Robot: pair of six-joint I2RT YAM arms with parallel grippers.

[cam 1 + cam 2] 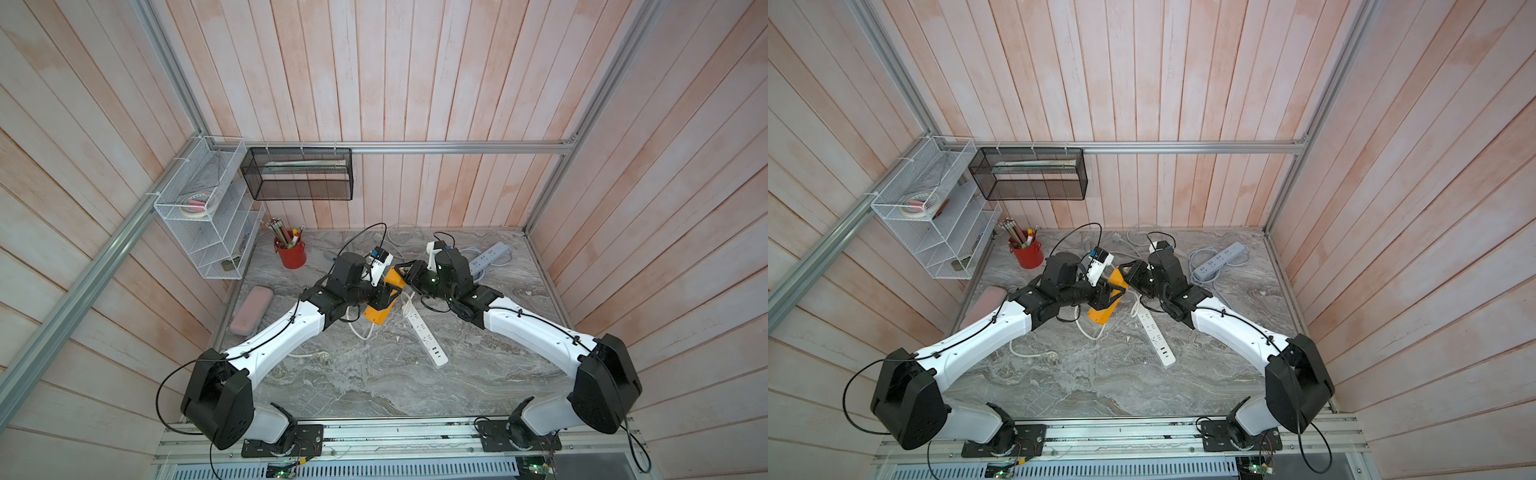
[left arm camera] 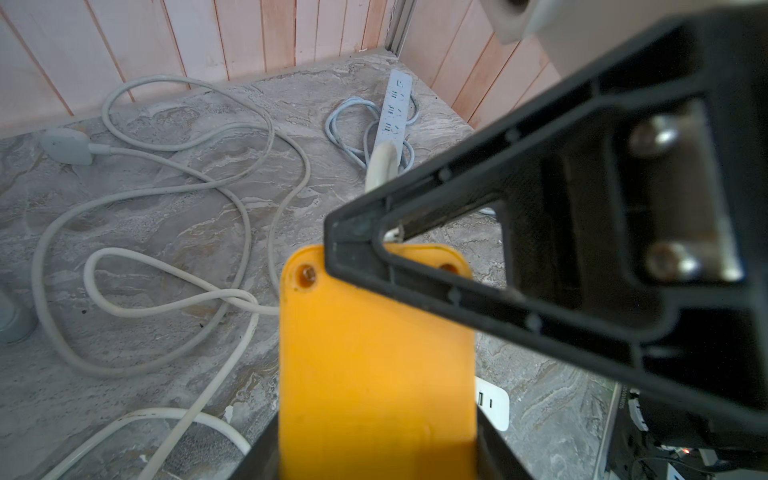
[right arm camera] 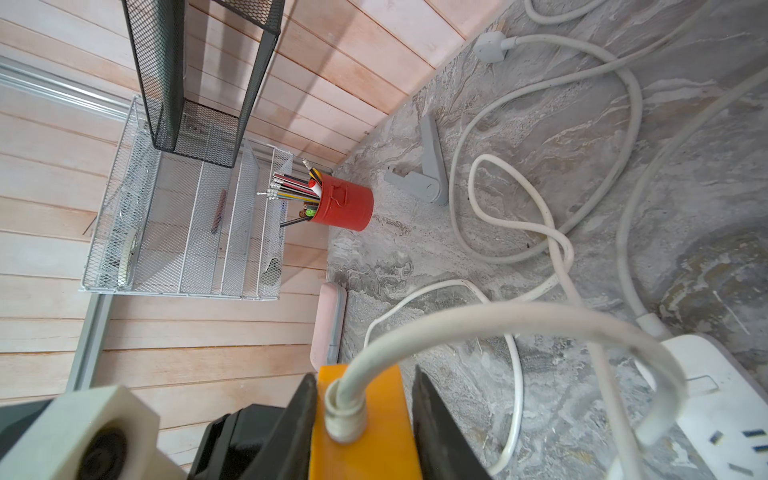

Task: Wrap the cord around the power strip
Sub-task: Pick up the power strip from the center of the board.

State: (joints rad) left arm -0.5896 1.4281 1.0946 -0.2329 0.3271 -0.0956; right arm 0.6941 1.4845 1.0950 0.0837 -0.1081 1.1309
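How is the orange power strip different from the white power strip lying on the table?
The orange power strip is raised and tilted in the left hand, the right hand at its cord end; the white power strip lies flat, in neither hand. Orange looks shorter and broader, white long and slim. White shows its sockets; orange shows its screwed back to the left wrist view. Both trail pale cords.

Two white-shelled arms (image 1: 286,332), black joints (image 1: 218,401), thin black cables (image 1: 293,318) along them, black triangular jaws, silver screws (image 2: 652,135).
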